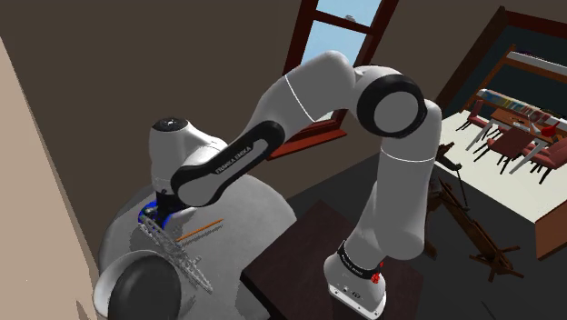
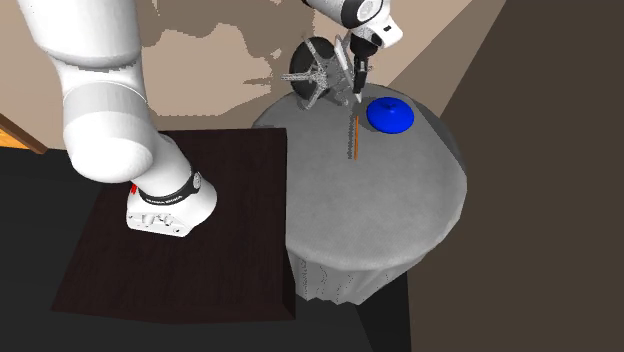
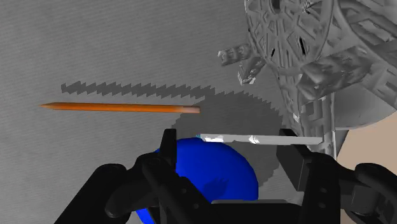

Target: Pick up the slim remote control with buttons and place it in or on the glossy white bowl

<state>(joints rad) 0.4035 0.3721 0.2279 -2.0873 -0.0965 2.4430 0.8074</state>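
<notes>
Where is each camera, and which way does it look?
Shoulder view: beside the stand, looking down on the grey table; the whole arm shows.
Second exterior view: high up, looking down on stand and table; the arm's base shows.
Wrist view: on the hand, looking past the tool at the blue bowl.
All three share the orange pencil.

Showing a round grey table, draped in grey down to its foot, standing on a dark floor. Just beside the table, rising close along one side, a pale beige wall. Behind the table, closing in with dark brown walls and letting daylight through a tall window framed in reddish wood, with blue sky showing. Well apart from the table, sitting low on the floor, a wooden frame resembling an easel. Farther from the table still, opening onto a bright room holding a dining table, red chairs and a bookshelf.
</notes>
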